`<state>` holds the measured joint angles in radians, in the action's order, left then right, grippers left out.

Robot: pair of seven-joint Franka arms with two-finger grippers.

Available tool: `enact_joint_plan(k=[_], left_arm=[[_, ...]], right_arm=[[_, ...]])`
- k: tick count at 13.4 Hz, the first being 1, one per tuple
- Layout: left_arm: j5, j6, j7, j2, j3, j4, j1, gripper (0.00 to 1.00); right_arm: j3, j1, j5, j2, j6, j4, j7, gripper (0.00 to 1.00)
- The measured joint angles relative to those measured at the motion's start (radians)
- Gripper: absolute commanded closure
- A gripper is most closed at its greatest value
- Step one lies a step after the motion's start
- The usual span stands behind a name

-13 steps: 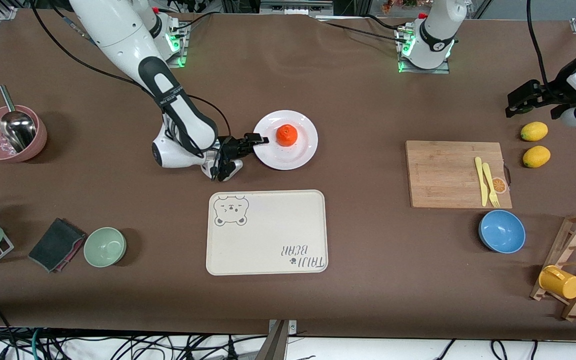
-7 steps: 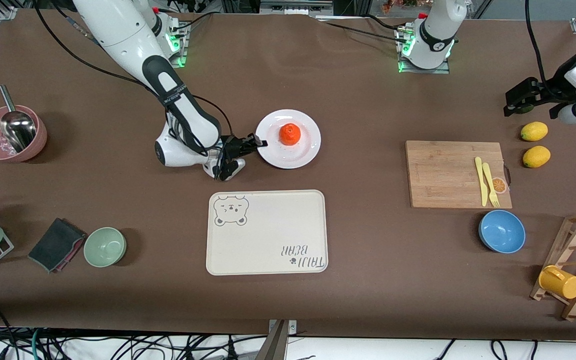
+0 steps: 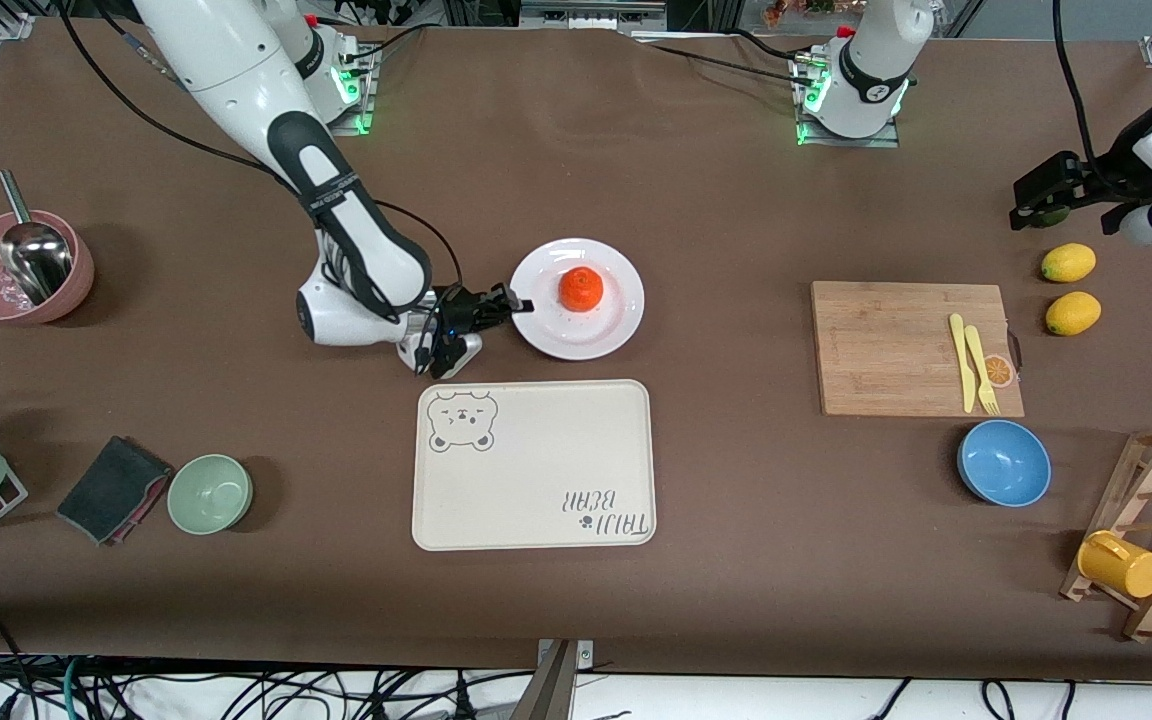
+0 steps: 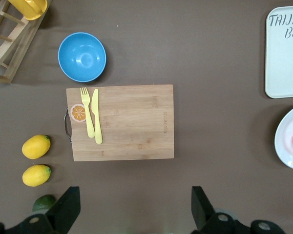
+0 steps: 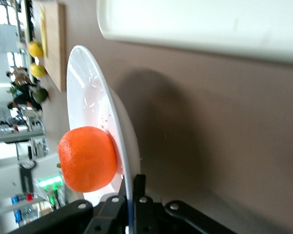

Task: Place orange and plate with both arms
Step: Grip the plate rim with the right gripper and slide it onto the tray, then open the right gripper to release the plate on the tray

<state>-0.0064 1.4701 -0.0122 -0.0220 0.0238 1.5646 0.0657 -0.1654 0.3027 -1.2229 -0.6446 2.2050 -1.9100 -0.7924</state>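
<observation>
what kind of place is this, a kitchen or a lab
Most likely a robot lab set up as a mock kitchen: two arms bolted to a cloth-covered table, loose cables along its edge, and tableware such as a cutting board and blue bowl.

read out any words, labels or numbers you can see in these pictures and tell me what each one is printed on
"TAIJI BEAR", with a paw mark: printed on the cream tray, upside down in the front view; the left wrist view shows only its start.
Lettering on the dark band of the right arm: too small to read.
Nothing else is legible.
</observation>
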Motion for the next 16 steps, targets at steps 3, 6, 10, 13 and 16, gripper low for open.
enact_joint_plan(k=[3, 6, 10, 13, 16], left_arm=[[0.000, -0.018, 0.000, -0.014, -0.032, 0.009, -0.019, 0.00], [0.000, -0.028, 0.000, -0.014, -0.033, 0.010, -0.021, 0.00], [0.000, -0.031, 0.000, -0.014, -0.033, 0.010, -0.025, 0.00], [0.000, -0.032, 0.000, -0.014, -0.034, 0.011, -0.026, 0.00], [0.000, -0.032, 0.000, -0.014, -0.039, 0.011, -0.026, 0.00]], right_arm=[[0.034, -0.092, 0.003, -0.024, -0.115, 0.114, 0.037, 1.00], [0.060, -0.202, 0.060, -0.103, -0.217, 0.254, 0.100, 1.00], [0.060, -0.226, 0.086, -0.229, -0.226, 0.460, 0.247, 1.00], [0.055, -0.187, 0.086, -0.316, -0.169, 0.568, 0.275, 1.00], [0.053, -0.127, 0.086, -0.358, -0.087, 0.607, 0.280, 1.00]])
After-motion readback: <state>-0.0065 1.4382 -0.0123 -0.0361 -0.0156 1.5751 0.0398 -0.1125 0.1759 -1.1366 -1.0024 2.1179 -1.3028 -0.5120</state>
